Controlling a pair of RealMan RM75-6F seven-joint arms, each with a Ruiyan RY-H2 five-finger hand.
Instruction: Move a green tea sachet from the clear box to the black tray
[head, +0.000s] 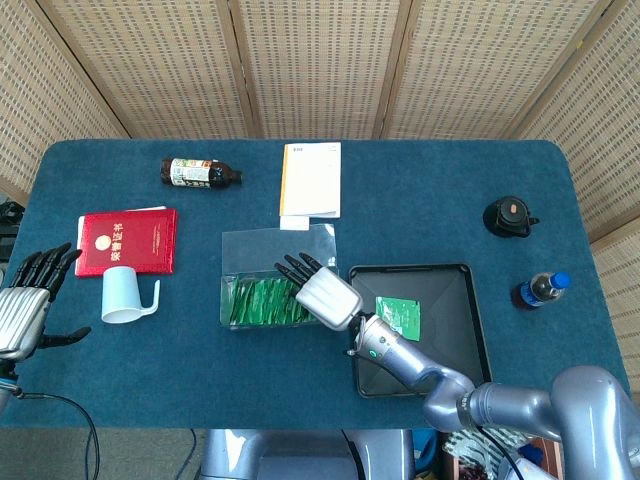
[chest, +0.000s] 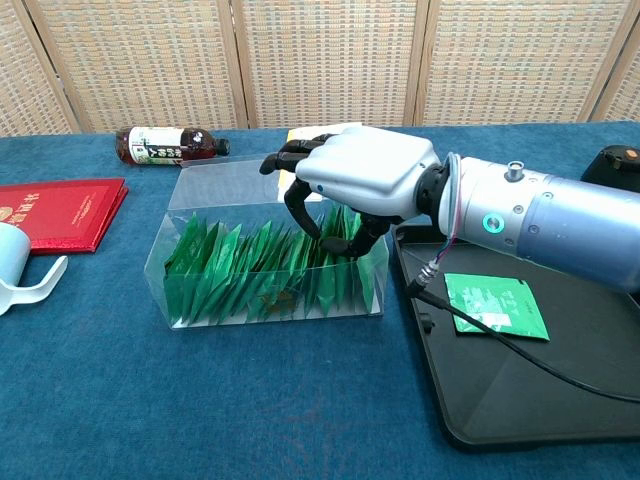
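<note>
One big blue table (head: 420, 200) fills the middle of the head view. The black tray (head: 455, 340) sits at lower right of the middle, with one green tea sachet (chest: 495, 305) lying flat in it. Its print is too small to read.

Just left of the tray is the clear box (chest: 200, 300), full of green sachets (chest: 250, 270) standing on edge. The right hand (chest: 345, 190) reaches down into the right end of the box, fingers curled among the sachets. The packets hide the fingertips, so I cannot tell if it holds one.

The red book (head: 127, 240) at the left has gold writing that says 荣誉证书 (certificate of honour). The brown bottle (chest: 165, 145) at upper left has a white label, unreadable.

The left hand (head: 25, 305), at the far left edge, is open with fingers spread, and partly cut off.
</note>
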